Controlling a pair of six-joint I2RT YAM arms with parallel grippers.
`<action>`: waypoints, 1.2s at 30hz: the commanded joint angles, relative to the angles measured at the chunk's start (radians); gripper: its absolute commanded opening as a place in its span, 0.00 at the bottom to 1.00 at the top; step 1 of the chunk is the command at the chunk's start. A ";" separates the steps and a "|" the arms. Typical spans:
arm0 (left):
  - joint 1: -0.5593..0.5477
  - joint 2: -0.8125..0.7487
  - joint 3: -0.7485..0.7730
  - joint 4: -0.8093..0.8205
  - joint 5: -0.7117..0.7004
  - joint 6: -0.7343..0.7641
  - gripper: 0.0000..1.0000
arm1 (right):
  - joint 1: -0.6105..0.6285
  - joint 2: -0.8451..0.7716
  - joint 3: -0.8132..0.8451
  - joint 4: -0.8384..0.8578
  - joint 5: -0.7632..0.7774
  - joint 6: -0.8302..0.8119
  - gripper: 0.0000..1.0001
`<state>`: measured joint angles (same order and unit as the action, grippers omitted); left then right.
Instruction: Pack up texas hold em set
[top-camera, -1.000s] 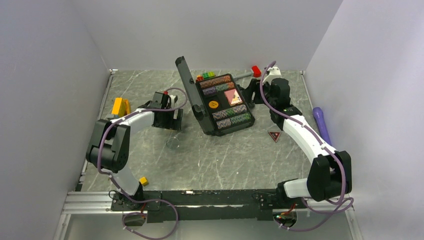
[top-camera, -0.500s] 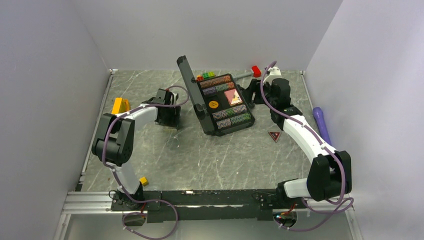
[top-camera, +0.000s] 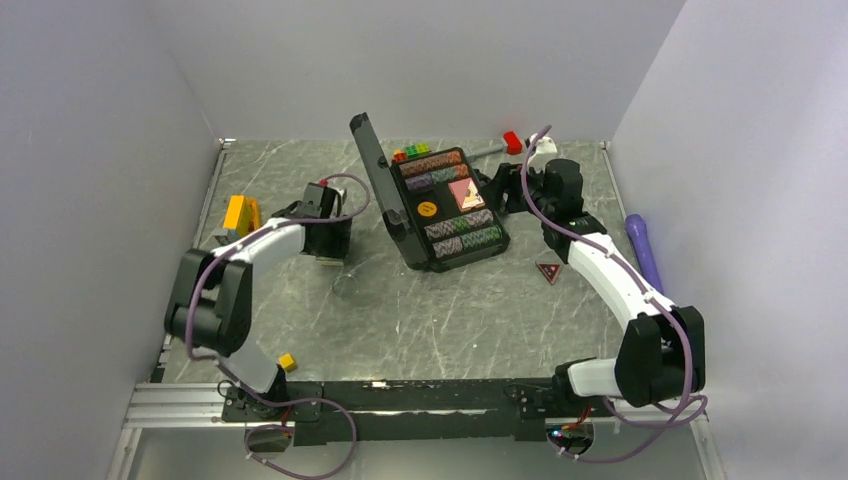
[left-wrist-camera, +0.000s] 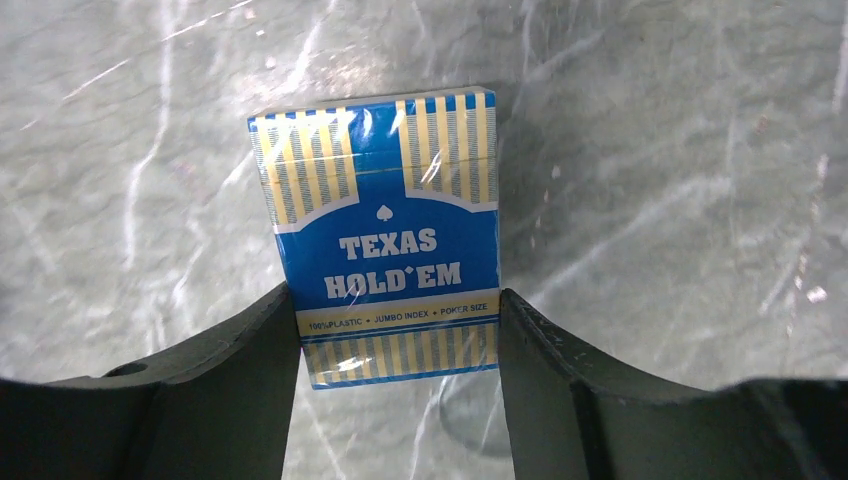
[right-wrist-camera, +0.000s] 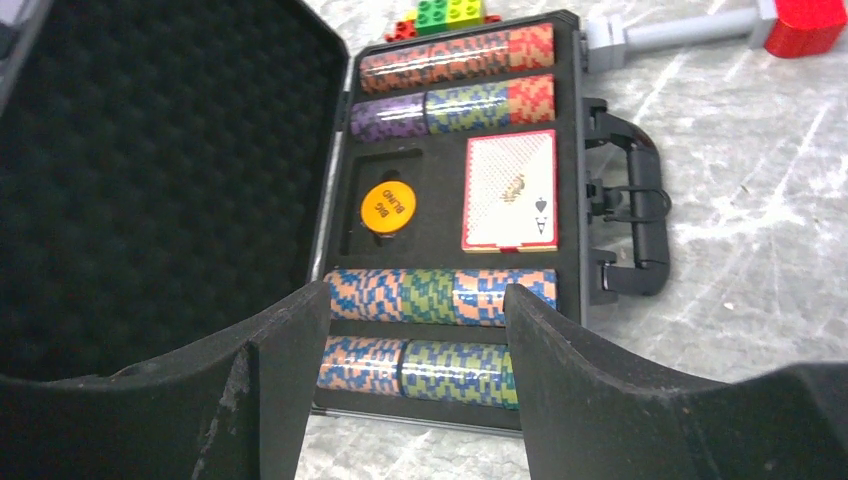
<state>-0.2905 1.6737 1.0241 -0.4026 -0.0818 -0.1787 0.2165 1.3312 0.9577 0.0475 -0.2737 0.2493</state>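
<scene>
The blue-and-white card deck (left-wrist-camera: 385, 240), printed TEXAS HOLD'EM, sits between the fingers (left-wrist-camera: 240, 380) of my left gripper (left-wrist-camera: 398, 335), which is shut on its lower sides. That left gripper (top-camera: 328, 243) is left of the open black briefcase (top-camera: 420, 262), and whether the deck rests on the table I cannot tell. The case's lid (right-wrist-camera: 160, 180) stands up. Inside lie rows of striped chips (right-wrist-camera: 440, 295), a pink card deck (right-wrist-camera: 508, 190) and an orange marker (right-wrist-camera: 388, 205). My right gripper (right-wrist-camera: 415, 380) is open, near the case's handle (right-wrist-camera: 645, 220) side (top-camera: 503, 186). A triangular marker (top-camera: 548, 271) lies on the table right of the case.
A red block on a grey rod (top-camera: 512, 141) and green-red toy bricks (top-camera: 410, 153) lie behind the case. There is a yellow-orange object (top-camera: 238, 212) at the left wall, a small yellow cube (top-camera: 287, 362) near the left base and a purple cylinder (top-camera: 643, 245) at the right wall.
My left gripper has closed on the blue deck and drifted slightly left. The right arm has barely moved.
</scene>
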 joint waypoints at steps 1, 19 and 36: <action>-0.004 -0.223 -0.040 0.030 -0.054 -0.011 0.00 | -0.004 -0.050 0.014 0.036 -0.124 -0.026 0.68; -0.201 -0.998 -0.311 0.234 0.126 0.366 0.00 | 0.024 -0.131 0.166 -0.161 -0.420 0.191 0.73; -0.719 -0.915 -0.099 0.037 0.097 0.458 0.00 | 0.343 -0.023 0.336 -0.360 -0.576 0.198 0.62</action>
<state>-0.9382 0.7162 0.8444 -0.3904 0.0734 0.2176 0.5270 1.2869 1.2541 -0.2703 -0.7670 0.4232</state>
